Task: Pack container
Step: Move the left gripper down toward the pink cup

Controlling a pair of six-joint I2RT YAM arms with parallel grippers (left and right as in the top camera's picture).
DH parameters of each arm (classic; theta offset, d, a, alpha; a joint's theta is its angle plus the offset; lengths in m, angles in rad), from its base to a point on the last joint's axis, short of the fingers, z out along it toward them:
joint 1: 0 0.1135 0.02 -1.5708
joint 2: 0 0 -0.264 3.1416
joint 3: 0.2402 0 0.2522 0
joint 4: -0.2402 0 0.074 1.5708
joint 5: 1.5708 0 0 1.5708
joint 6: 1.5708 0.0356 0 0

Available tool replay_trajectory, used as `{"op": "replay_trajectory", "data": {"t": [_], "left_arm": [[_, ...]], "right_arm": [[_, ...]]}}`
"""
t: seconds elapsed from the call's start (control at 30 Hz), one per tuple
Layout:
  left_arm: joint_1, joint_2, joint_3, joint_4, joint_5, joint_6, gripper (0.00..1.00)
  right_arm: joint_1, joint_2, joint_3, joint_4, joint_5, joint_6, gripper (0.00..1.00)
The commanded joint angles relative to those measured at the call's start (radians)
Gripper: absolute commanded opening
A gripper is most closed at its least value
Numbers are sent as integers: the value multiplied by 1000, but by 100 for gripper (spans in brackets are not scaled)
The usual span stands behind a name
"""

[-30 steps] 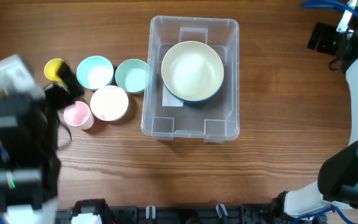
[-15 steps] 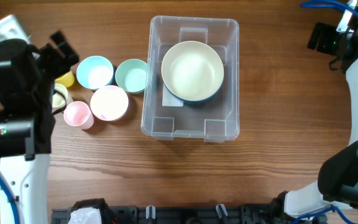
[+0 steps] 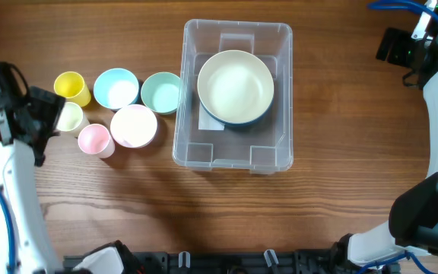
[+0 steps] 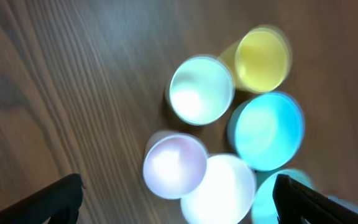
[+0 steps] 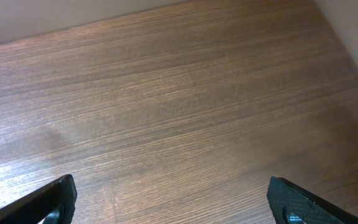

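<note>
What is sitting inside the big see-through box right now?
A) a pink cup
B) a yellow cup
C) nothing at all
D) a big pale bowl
D: the overhead view shows one big pale bowl resting in the container, while the yellow cup and the pink cup stand outside it on the table.

Blurry look down at a wooden table [image 4: 55, 81]. Clustered close: yellow cup [image 4: 263, 59], pale cup [image 4: 201, 98], blue bowl [image 4: 266, 132], pink cup [image 4: 174, 166], whitish bowl [image 4: 221, 194]. The left gripper [image 4: 178, 190] is spread wide, fingers at the bottom corners, empty.
</note>
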Motion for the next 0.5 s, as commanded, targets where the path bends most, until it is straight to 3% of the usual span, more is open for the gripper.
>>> {"op": "replay_trajectory", "data": {"t": [0.0,0.37,0.47], "left_arm": [[5,88,8,-31,38,-31,97],[5,278,8,-87,92,-27,90],[5,298,8,-92,95,-27,82]], "right_arm": [[6,1,-11,2,-5,-3,100],[6,1,-11,2,-5,-3,100],[6,1,-11,2,-5,-3,100]]}}
